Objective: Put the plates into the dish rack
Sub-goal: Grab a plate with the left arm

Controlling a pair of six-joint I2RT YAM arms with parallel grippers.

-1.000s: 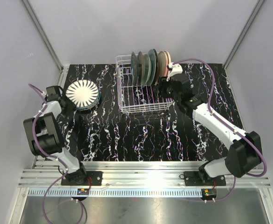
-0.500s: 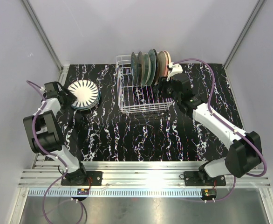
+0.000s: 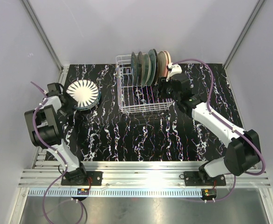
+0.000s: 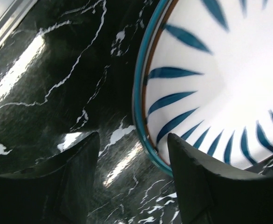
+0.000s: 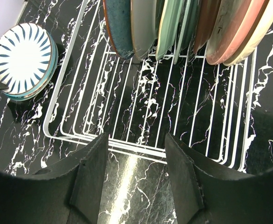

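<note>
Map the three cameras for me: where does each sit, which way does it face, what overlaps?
Top external: above and behind the arm bases, looking down on the black marbled table; left arm and right arm show whole.
Left wrist: on the left arm, looking down past the left gripper's fingers at the blue-striped plate's rim.
Right wrist: on the right arm, looking down past the right gripper's fingers into the dish rack and its standing plates.
Shared: blue-striped plate in all three; dish rack in top and right wrist.

No word, label, brand or number is legible in any view. Small coloured patches (image 3: 83, 190) at the lower left of the overhead frame are too small to read.
</note>
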